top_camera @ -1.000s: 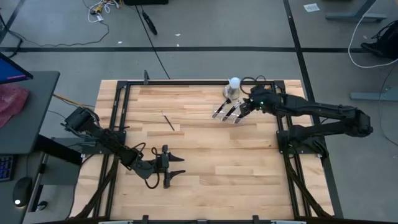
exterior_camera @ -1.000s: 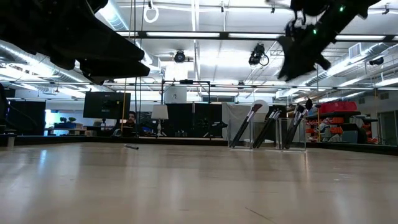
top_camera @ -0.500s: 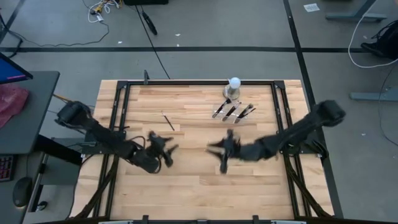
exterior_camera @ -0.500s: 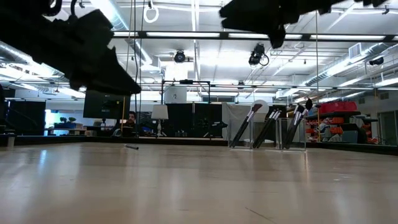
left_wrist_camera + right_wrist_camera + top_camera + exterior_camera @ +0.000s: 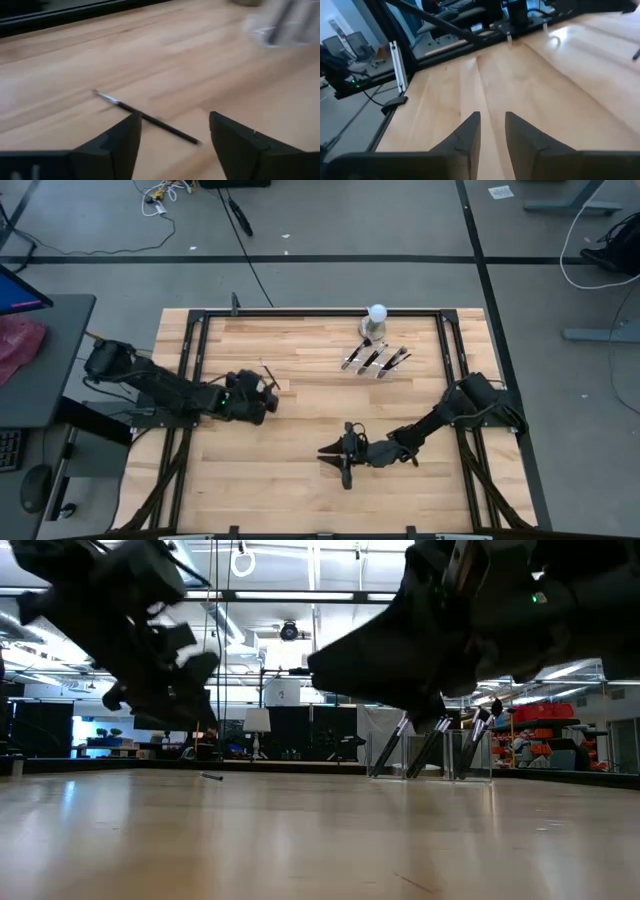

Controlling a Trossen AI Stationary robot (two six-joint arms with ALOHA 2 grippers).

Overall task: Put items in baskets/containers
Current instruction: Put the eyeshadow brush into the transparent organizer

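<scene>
Counter: left gripper spread and empty, loose brush at its 12 o'clock; right gripper slightly parted, empty, near centre; clear tray of brushes, walls barely discernible, at counter's 1 o'clock, beside white ball.

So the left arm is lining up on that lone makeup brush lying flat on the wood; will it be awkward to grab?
Probably fiddly. The makeup brush is thin and lies flat on the table, leaving the left gripper's open fingers little to pinch. Its slim handle looks stiff and light, so a nudge may roll or skid it.
</scene>
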